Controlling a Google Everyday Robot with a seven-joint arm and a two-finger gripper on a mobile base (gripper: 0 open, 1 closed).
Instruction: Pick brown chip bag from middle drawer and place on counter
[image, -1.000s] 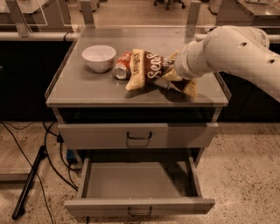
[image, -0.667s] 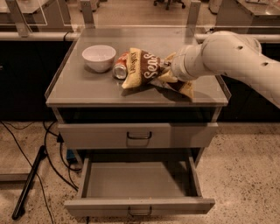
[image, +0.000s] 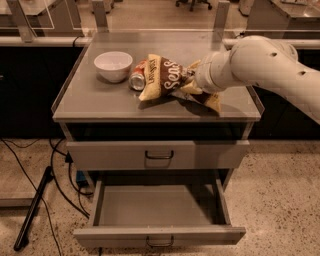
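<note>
The brown chip bag (image: 162, 80) lies tilted on the counter (image: 100, 102), its cream-yellow left end next to the soda can. Its other yellow end shows under my arm at the right. My gripper (image: 189, 79) is at the bag's right part, just above the counter, and is opening to let go of the bag; my white arm reaches in from the right and hides part of it. The middle drawer (image: 160, 235) is pulled open below, and its grey inside holds nothing that I can see.
A white bowl (image: 113, 65) stands at the counter's back left, with an orange-red soda can (image: 137, 80) lying beside it. The upper drawer front (image: 160, 154) is closed. Cables and a dark pole (image: 32, 210) lie on the floor at the left.
My arm has moved the chip bag a little to the left across the counter, toward the soda can. The drawer, bowl and can have not moved.
</note>
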